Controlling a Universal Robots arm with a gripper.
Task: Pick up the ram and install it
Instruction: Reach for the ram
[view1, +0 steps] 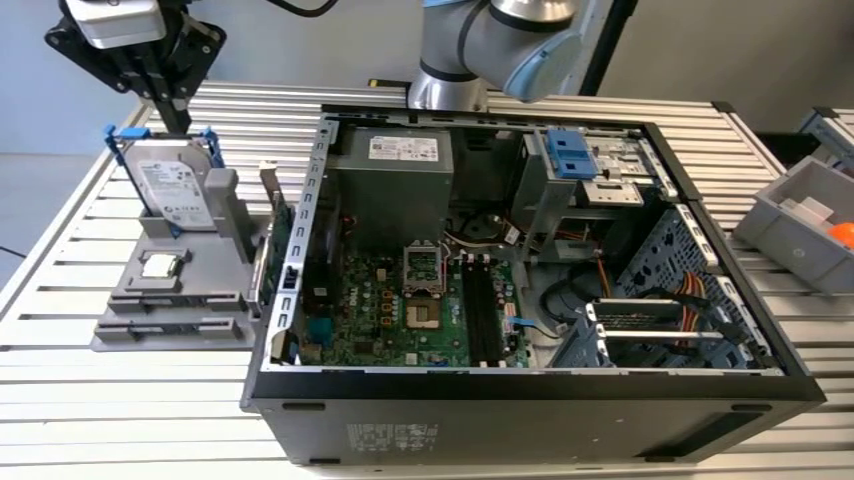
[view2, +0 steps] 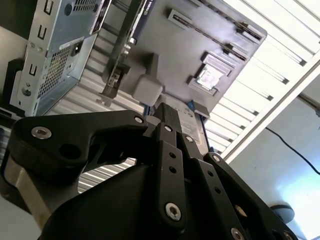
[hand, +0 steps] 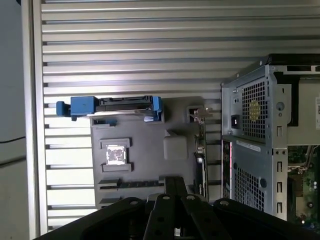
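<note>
Slatted metal table (view1: 54, 250) holds a grey tray (view1: 167, 325) beside the computer case (view1: 534, 410). Gripper (view1: 174, 118) hangs over the hard drive (view1: 174, 185), fingers (hand: 170, 187) pressed together.

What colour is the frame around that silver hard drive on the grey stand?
Blue. The blue plastic frame shows best in the first wrist view.

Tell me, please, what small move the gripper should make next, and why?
Probably open the gripper first. It hangs shut and empty over the hard drive end of the grey tray, while what looks like the ram, edge-on in a long slot beyond the processor, lies untouched. The black motherboard slots look empty.
</note>
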